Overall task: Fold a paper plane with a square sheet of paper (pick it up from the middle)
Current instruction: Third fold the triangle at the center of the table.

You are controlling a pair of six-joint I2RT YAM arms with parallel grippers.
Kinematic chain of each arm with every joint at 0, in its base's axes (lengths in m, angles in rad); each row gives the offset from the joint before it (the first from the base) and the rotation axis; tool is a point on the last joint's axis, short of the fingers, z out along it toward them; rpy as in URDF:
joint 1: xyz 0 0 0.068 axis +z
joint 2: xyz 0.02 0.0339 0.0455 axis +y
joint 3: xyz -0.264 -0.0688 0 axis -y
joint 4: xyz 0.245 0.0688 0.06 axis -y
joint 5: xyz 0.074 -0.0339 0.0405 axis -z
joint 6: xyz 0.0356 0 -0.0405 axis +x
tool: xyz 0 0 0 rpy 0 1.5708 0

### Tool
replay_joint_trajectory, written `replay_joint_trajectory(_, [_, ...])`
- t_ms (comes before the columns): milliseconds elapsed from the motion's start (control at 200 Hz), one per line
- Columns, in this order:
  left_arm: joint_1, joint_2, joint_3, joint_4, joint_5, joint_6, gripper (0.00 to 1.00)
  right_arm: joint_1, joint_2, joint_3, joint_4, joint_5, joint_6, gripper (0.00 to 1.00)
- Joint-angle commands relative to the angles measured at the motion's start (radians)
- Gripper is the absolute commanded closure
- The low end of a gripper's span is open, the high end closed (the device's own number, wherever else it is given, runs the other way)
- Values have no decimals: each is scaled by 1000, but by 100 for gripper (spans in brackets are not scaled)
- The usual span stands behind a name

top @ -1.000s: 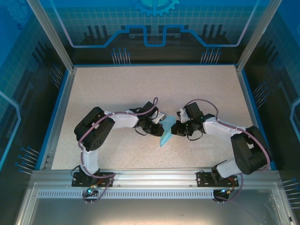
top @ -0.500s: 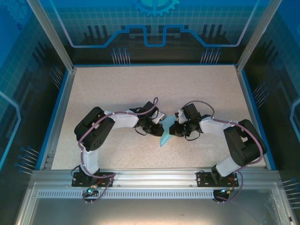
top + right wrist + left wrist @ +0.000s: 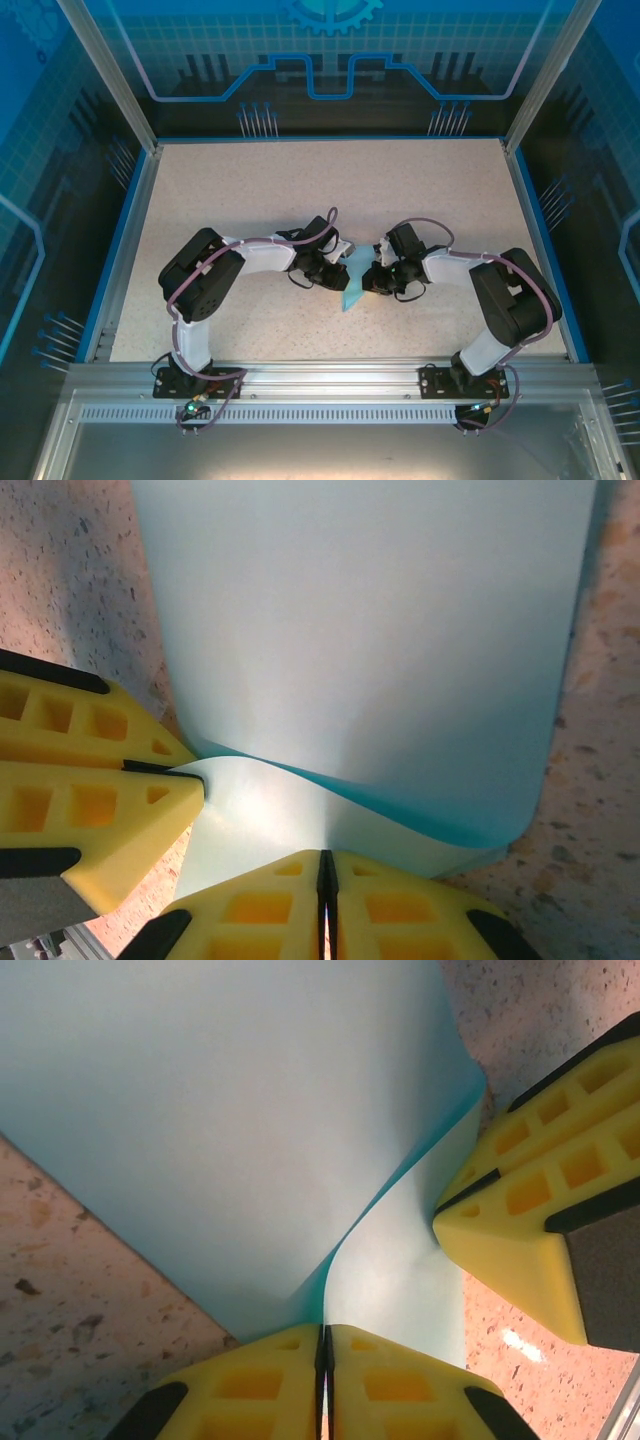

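Arching between them, paper (image 3: 351, 292), clamped in left pincer (image 3: 323, 1348) and right pincer (image 3: 325, 872).

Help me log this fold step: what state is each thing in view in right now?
thin light-blue sheet of paper, bent over on itself in a loose curve, not creased flat, pinched at its edge by both grippers
left gripper, shut on the paper
right gripper, shut on the paper

Overhead; wrist close-ups, apparently sharing paper (image 3: 220, 1110).
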Motion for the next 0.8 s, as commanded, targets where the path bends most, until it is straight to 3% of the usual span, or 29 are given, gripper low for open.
replay_joint_trajectory(0, [6,16,25,-54,-21,36,87,12,3,-19,-15,33,-11,87])
replay_joint_trajectory(305, [4,18,14,-55,-15,36,88,-40,-114,-9,-6,-32,0,85])
replay_joint_trajectory(420, [5,23,18,-55,-8,36,87,-51,-91,-8,19,-69,0,86])
replay_joint_trajectory(795, [5,31,22,-61,-6,40,87,-86,61,-14,65,-27,-19,88])
